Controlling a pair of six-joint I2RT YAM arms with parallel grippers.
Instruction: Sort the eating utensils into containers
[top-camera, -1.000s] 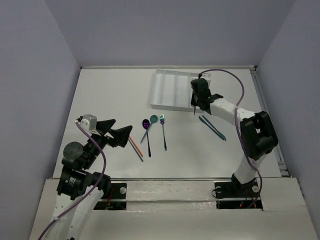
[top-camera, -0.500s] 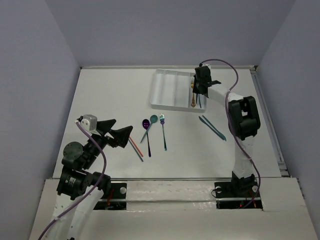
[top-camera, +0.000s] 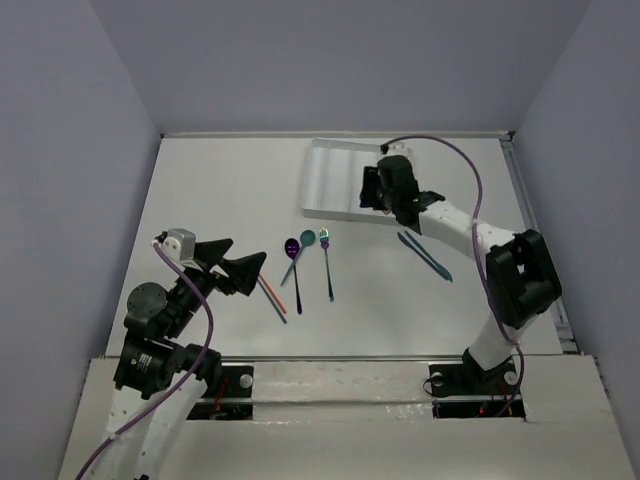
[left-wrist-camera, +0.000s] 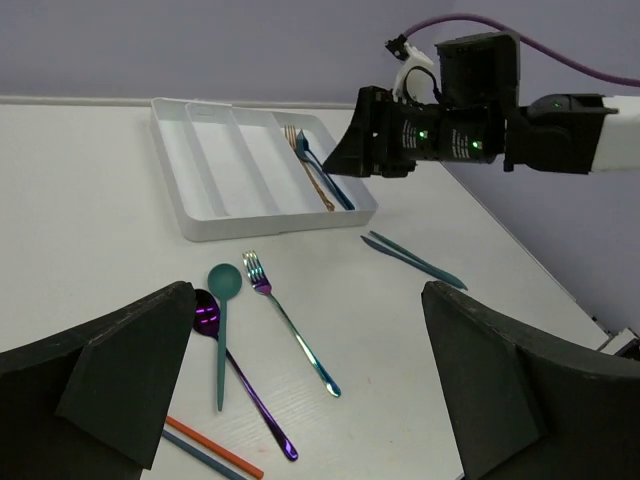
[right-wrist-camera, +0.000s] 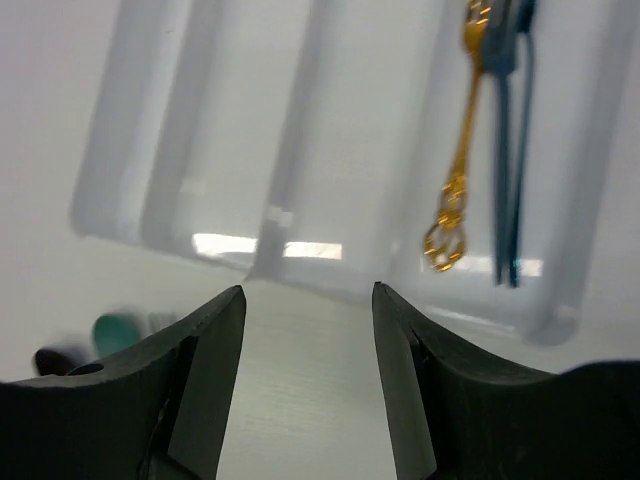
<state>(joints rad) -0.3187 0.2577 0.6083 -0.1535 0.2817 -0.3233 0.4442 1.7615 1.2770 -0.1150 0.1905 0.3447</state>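
Over tray's near edge, upper centre of the overhead view: right gripper (top-camera: 372, 194) is hovering, fingers apart, nothing between them.
Right wrist view: white tray (right-wrist-camera: 300, 150) is filling the upper frame; gripper is pointing at its near wall.
Sorted already: gold fork (right-wrist-camera: 460, 150) and two blue utensils (right-wrist-camera: 505, 150) are lying together in the rightmost compartment; other compartments are showing bare.
Left gripper (top-camera: 247, 253): sitting at lower left, fingers wide apart, holding nothing.
Nearest loose piece to right gripper: pair of teal knives, lying on the table to the lower right of that gripper, long axis running diagonally from upper left to lower right.
Centre cluster: purple spoon (top-camera: 296, 285), teal spoon (top-camera: 299, 254) and iridescent fork (top-camera: 326, 265) are lying between the arms, handles pointing toward the bottom of the frame.
Nearest to left gripper: red-orange chopstick (top-camera: 272, 292), just beside its fingertips, with a teal chopstick (top-camera: 279, 311) alongside.
Judgement: right arm is looking best placed for the teal pair; the wrist would need turning to cross that diagonal.
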